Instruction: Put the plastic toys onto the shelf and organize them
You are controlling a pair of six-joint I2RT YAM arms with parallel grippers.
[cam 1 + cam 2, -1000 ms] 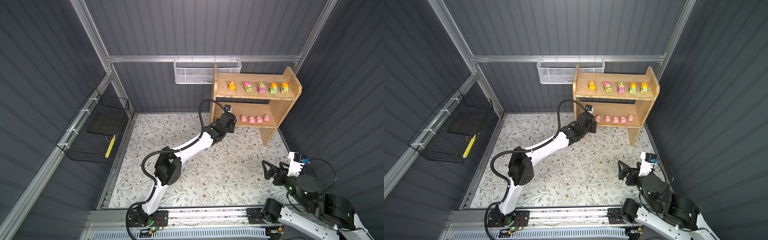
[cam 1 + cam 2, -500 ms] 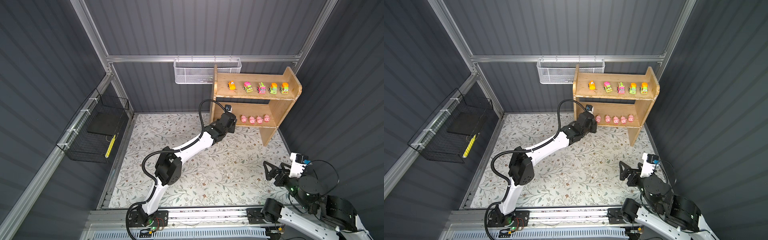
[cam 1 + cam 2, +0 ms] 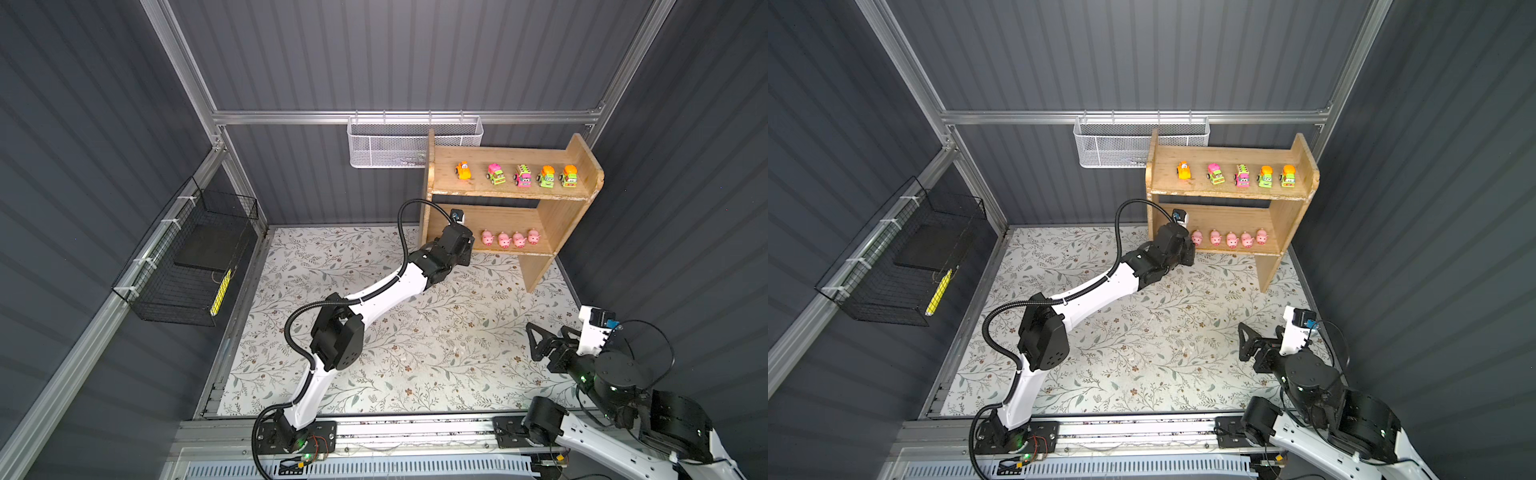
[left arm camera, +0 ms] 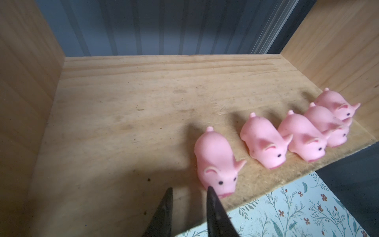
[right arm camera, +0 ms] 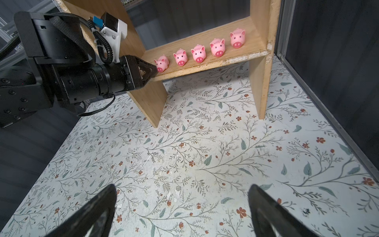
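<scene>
Left gripper (image 4: 189,190) was part open, nothing between, one tip at the snout of the end pink plastic pig (image 4: 217,162) on the lower tier of the light wooden two-tier shelf (image 3: 511,194); contact hard to confirm; in a top view the left arm's wrist (image 3: 453,245) hid that pig, only the other four pink pigs (image 3: 518,240) showed. Five small green, orange and pink toy vehicles (image 3: 523,175) lined the upper tier; right gripper (image 5: 182,187) was spread wide, empty, finger bases cut off by the frame.
</scene>
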